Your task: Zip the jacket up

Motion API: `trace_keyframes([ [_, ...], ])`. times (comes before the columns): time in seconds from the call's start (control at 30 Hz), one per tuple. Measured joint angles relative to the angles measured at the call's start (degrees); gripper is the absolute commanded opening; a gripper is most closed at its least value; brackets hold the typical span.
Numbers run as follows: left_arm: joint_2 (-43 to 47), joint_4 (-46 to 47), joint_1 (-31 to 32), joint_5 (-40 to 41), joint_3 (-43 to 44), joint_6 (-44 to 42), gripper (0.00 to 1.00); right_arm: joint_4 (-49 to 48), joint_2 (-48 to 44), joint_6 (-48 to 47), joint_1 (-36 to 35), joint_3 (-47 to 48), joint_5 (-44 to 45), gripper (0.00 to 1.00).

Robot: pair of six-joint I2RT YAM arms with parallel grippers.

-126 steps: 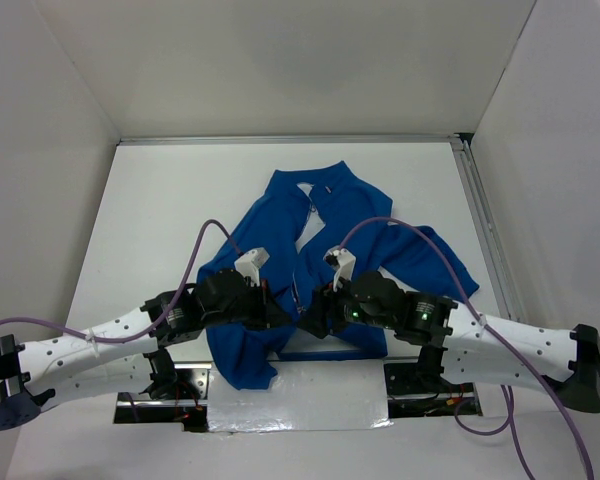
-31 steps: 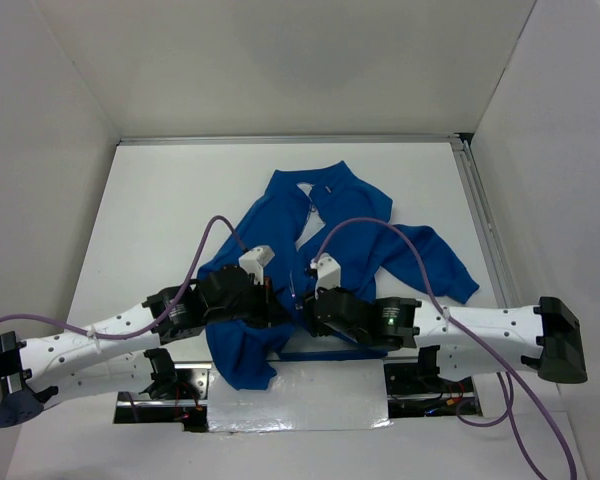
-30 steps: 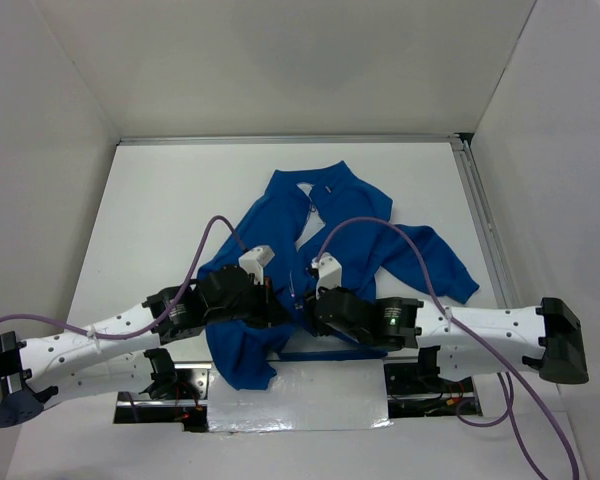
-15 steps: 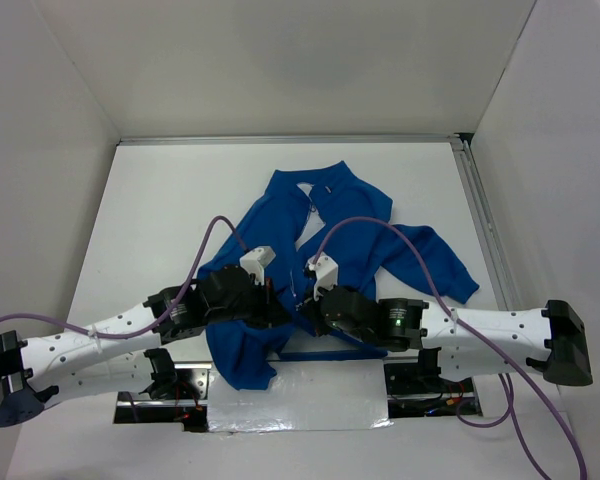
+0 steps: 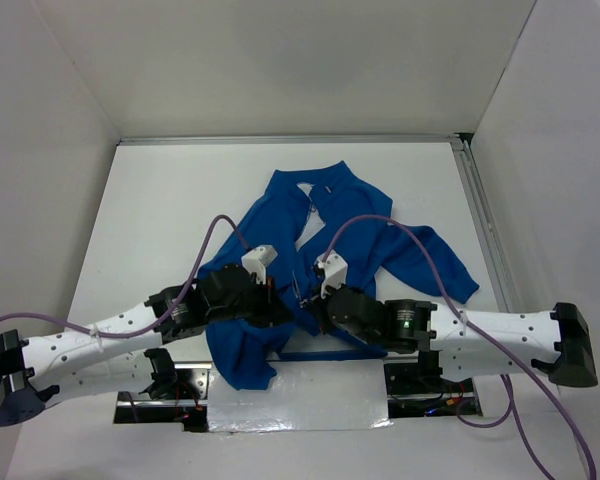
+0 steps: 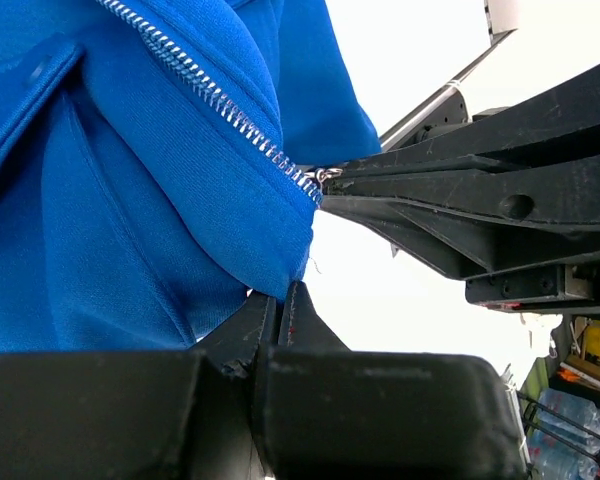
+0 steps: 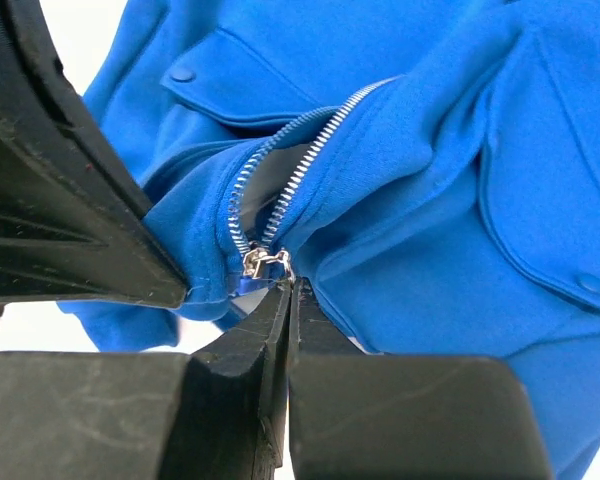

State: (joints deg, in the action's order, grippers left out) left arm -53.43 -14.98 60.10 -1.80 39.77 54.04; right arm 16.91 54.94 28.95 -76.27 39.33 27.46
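Note:
The royal-blue jacket (image 5: 330, 200) lies on the white table, collar far, front open in a V. My left gripper (image 5: 282, 314) is shut on the bottom hem corner of one front panel (image 6: 280, 270), just below the zipper teeth (image 6: 210, 95). My right gripper (image 5: 308, 312) faces it from the right, shut, its tips pinching the ring of the silver zipper pull (image 7: 270, 265) at the bottom of the zipper. Both zipper rows (image 7: 280, 170) meet at the slider. In the top view, both sets of fingertips show near the zipper pull.
White walls close in the table on three sides. A metal rail (image 5: 480, 220) runs along the right edge. Purple cables (image 5: 215, 230) loop over the jacket. Shiny base plates (image 5: 280, 400) lie at the near edge.
My right gripper has closed at the zipper pull, and its arm has shifted slightly forward. The left arm has kept its hold on the hem and has not moved.

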Motion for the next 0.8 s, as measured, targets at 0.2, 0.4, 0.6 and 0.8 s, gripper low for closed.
trace_keyframes([
  [0.2, -0.5, 0.0, -0.2, -0.5, -0.2, -0.2, 0.00, 5.5, 6.2, 0.9, -0.4, 5.4, 4.3, 0.00],
  [0.4, -0.7, 0.2, -0.5, -0.9, -0.8, -0.8, 0.00, 8.9, 9.3, 1.9, -0.9, 8.5, 7.8, 0.00],
  [0.6, -1.4, -1.7, -0.5, -0.6, -0.7, 0.0, 0.00, 9.2, 9.3, -1.1, -0.9, 9.2, 4.3, 0.00],
  [0.8, -1.6, -6.3, -0.2, -0.4, 0.6, -0.6, 0.00, 4.8, 8.9, -6.3, -0.3, 5.1, -5.4, 0.00],
])
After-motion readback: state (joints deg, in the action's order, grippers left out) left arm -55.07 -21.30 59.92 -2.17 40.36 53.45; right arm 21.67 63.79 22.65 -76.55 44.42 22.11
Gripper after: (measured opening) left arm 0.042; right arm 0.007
